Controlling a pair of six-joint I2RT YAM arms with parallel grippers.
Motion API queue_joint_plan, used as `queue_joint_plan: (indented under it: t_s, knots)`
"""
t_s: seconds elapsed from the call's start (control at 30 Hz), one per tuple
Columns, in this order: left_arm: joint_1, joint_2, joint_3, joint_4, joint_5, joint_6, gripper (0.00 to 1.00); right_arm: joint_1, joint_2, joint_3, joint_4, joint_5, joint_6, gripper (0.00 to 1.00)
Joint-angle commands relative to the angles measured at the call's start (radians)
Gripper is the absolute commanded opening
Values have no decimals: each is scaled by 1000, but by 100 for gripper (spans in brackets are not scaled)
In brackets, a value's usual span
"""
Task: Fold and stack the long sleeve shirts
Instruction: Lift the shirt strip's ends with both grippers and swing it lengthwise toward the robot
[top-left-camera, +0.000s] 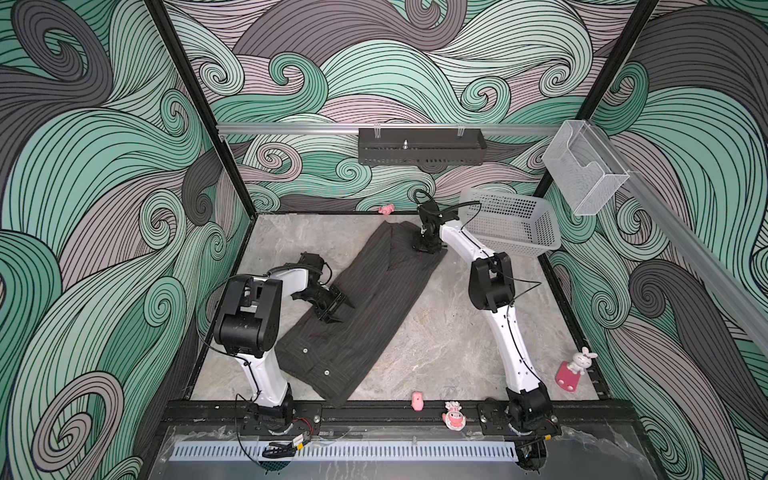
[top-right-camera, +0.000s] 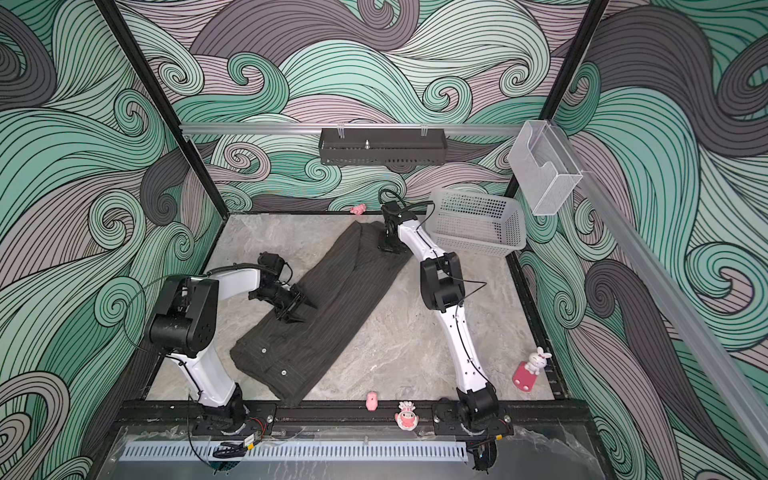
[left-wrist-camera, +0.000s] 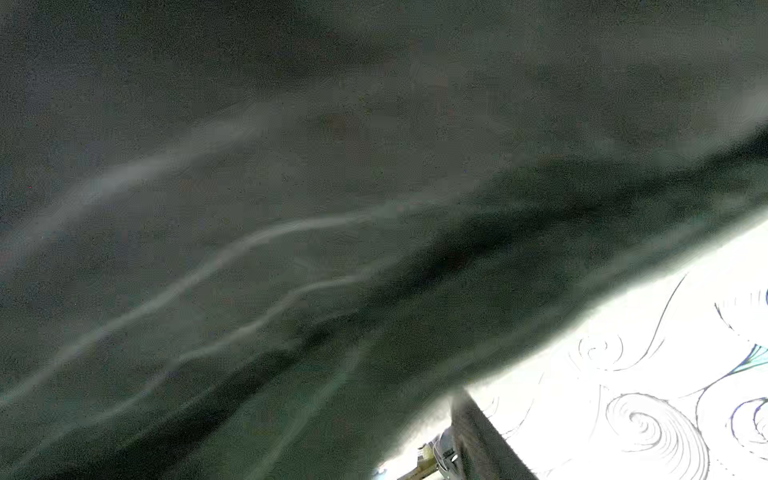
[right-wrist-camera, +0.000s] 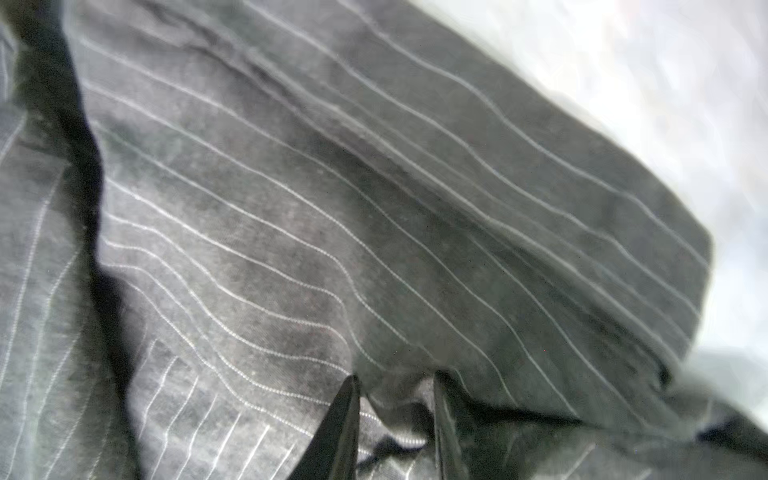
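One long sleeve shirt, dark charcoal with pale pinstripes and light buttons, lies folded into a long strip running diagonally across the table. My left gripper rests low on the strip's left edge about midway along, its fingers spread open. The left wrist view shows mostly blurred dark shirt cloth close to the lens, with patterned wall at the lower right and one finger tip in sight. My right gripper points down on the strip's far end. In the right wrist view the gripper pinches a bunched fold of striped shirt cloth.
A white mesh basket sits at the back right, just behind the right arm. Small pink toys lie at the back wall and along the front rail. A bunny figure stands at the right edge. Bare marble table lies right of the shirt.
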Motion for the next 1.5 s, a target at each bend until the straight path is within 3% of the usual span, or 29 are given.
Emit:
queue_joint_plan:
  t_s: [0.0,0.17,0.37,0.53,0.67,0.87,1.03,1.2,1.47]
  knots:
    - [-37,-42,17,39,-42,-66,61,9,8,86,-146,-60,-25,34]
    - [-19,-133,164,-147,-159,51,67,25,-265,-164,-139,-30,2,45]
    - [44,-55,347,-413,-364,273,73,72,-562,-622,-43,-46,155,55]
    - [59,63,417,-537,-480,397,74,127,-586,-809,27,-99,222,61]
    - [59,103,370,-546,-491,433,74,142,-548,-874,68,-131,246,65]
    - [54,104,248,-496,-438,414,72,130,-446,-821,71,-151,226,64]
    - [6,92,133,-396,-301,358,67,99,-346,-691,59,-171,193,61]
    - [-72,56,37,-267,-186,234,65,77,-204,-417,-20,-194,119,58]
    - [-116,-11,36,-177,-167,102,66,63,20,66,-184,-262,96,58]
